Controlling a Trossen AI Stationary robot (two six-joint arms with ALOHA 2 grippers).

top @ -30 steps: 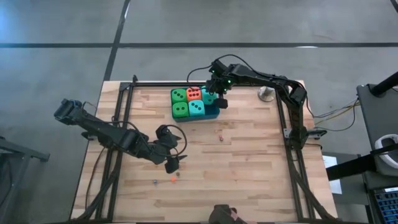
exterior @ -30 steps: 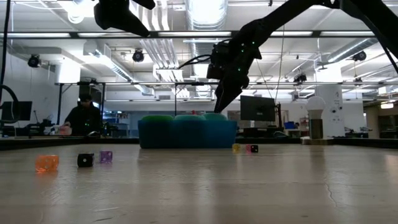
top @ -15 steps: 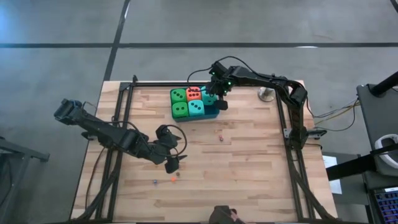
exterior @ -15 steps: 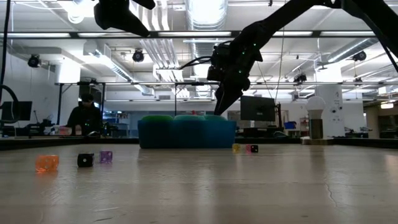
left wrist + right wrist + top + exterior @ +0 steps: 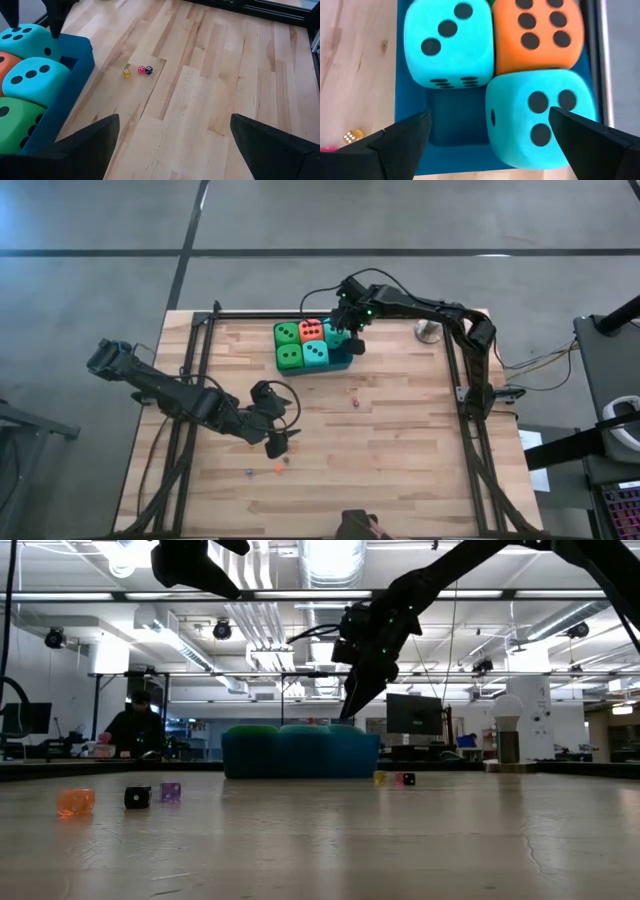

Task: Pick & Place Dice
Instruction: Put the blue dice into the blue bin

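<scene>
A blue tray (image 5: 343,364) at the table's far middle holds five dice: two green (image 5: 287,333) (image 5: 289,357), one orange-red (image 5: 311,329) and two teal (image 5: 316,354) (image 5: 542,117). They sit side by side on the tray floor, and the tray's near right slot (image 5: 455,120) is bare. My right gripper (image 5: 347,340) hangs open above the tray's right end, clear of the dice. My left gripper (image 5: 277,443) waits open above the table's near left middle, pointing right across the bare wood.
Tiny dice lie loose on the wood: yellow (image 5: 126,73), pink (image 5: 141,70) and dark (image 5: 149,69) right of the tray, others (image 5: 75,802) (image 5: 137,797) near the front. A white ball on a metal stand (image 5: 430,330) is far right. A person (image 5: 130,728) sits beyond the table.
</scene>
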